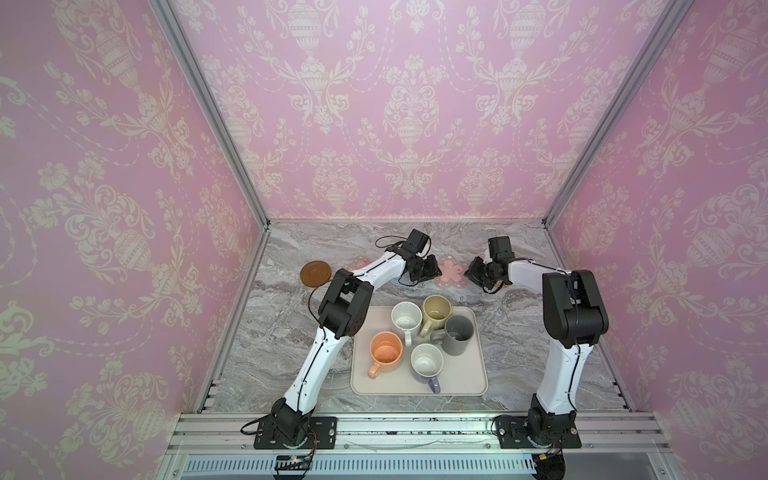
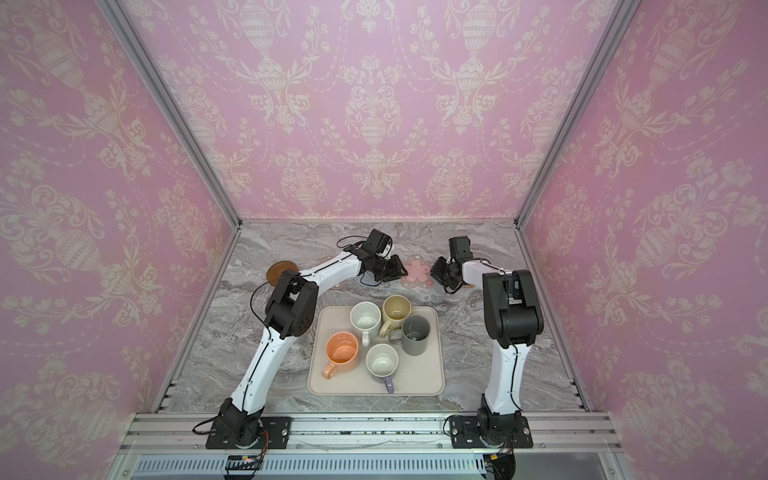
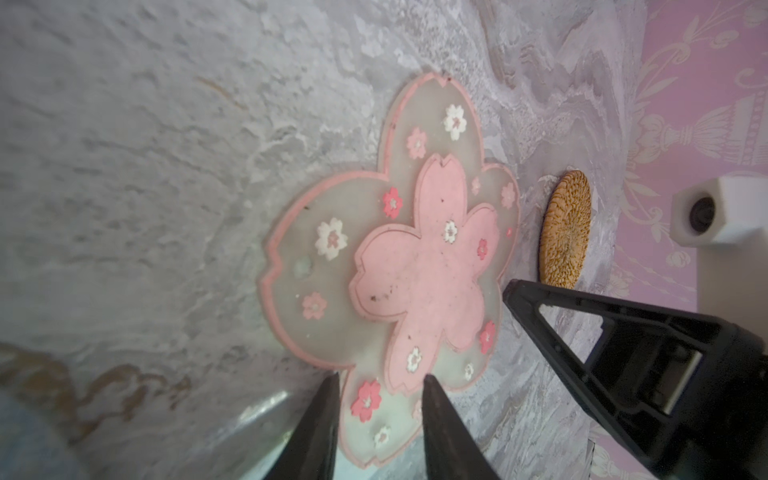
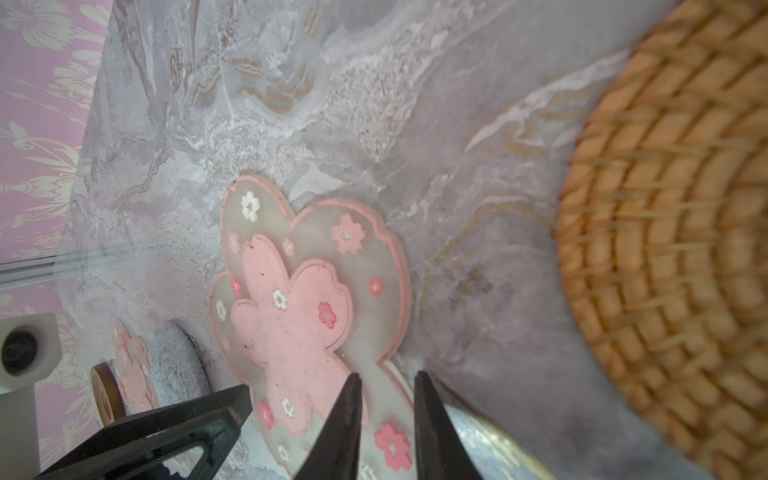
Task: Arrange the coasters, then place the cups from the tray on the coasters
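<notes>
we note pink flower coaster (image 1: 451,271) flat on marble (image 1: 270,332), centre frame above the tray (image 1: 457,382), squarely between the claws: left gripper (image 3: 380,384) at its left edge, right gripper (image 4: 386,376) at its right. both jaws slightly spread, pinching nothing; neither looks nearer.

The left arm (image 1: 309,365) and right arm (image 1: 559,374) rise from their bases at the near edge, elbows raised and forearms angled inward. The left gripper (image 1: 432,268) and right gripper (image 1: 469,272) face each other over the far middle of the surface (image 1: 274,332), close but apart. Both tilt downward with jaws parted, the right's gap narrower.
</notes>
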